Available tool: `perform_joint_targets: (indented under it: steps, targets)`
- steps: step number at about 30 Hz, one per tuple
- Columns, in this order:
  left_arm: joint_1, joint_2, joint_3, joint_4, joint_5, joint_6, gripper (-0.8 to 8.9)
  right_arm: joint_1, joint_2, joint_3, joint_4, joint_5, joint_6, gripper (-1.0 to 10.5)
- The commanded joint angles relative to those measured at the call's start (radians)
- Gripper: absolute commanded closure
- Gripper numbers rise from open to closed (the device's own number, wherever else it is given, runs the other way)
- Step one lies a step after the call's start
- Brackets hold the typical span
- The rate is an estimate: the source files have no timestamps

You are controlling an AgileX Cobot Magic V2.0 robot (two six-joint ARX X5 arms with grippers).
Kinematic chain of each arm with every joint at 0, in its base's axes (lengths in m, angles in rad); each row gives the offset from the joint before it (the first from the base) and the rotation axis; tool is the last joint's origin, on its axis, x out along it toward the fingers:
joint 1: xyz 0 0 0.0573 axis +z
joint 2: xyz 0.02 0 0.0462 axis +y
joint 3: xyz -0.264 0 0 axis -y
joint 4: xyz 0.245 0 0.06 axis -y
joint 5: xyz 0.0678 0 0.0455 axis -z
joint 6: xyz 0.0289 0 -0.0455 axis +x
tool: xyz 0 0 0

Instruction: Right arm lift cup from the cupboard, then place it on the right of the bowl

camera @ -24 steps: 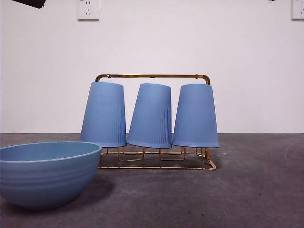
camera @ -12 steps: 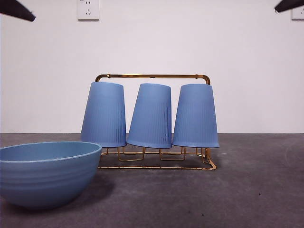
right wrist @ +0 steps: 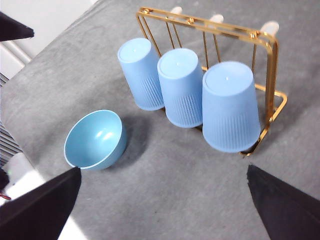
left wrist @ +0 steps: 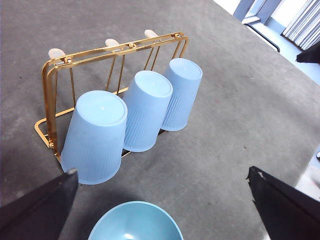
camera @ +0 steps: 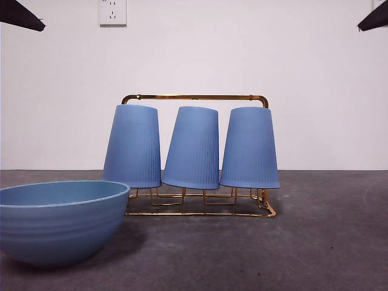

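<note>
Three blue ribbed cups hang upside down on the gold wire cupboard [camera: 194, 97]: the left cup [camera: 132, 145], the middle cup [camera: 193, 148] and the right cup [camera: 250, 148]. The bowl [camera: 57, 221] sits at the front left, apart from the rack. My right gripper [right wrist: 163, 169] hovers high above the table, open and holding nothing; the nearest cup [right wrist: 230, 107] and the bowl [right wrist: 95, 140] lie below it. My left gripper [left wrist: 162, 171] is also high and open, over the bowl [left wrist: 135, 222] and the nearest cup [left wrist: 97, 135]. In the front view, only black arm tips [camera: 21, 15] [camera: 374, 18] show.
The grey table [camera: 315, 242] stretches bare to the right of the bowl and in front of the rack. A white wall with a socket [camera: 113, 11] stands behind. The table's edge [right wrist: 35, 57] shows in the right wrist view.
The black arm tips at both top corners have come further into the front view. Cups, rack and bowl have not moved.
</note>
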Motion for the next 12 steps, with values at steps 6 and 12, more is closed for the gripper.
perform_joint_targets:
  steps: [6,12]
  targets:
    - [-0.023,0.007,0.016,0.009,0.005,0.000,2.53,0.089,0.209,0.193,-0.137,0.150,0.046,4.0]
    - [-0.037,0.007,0.016,0.006,0.005,0.000,2.54,0.161,0.433,0.390,-0.269,0.238,0.042,4.0]
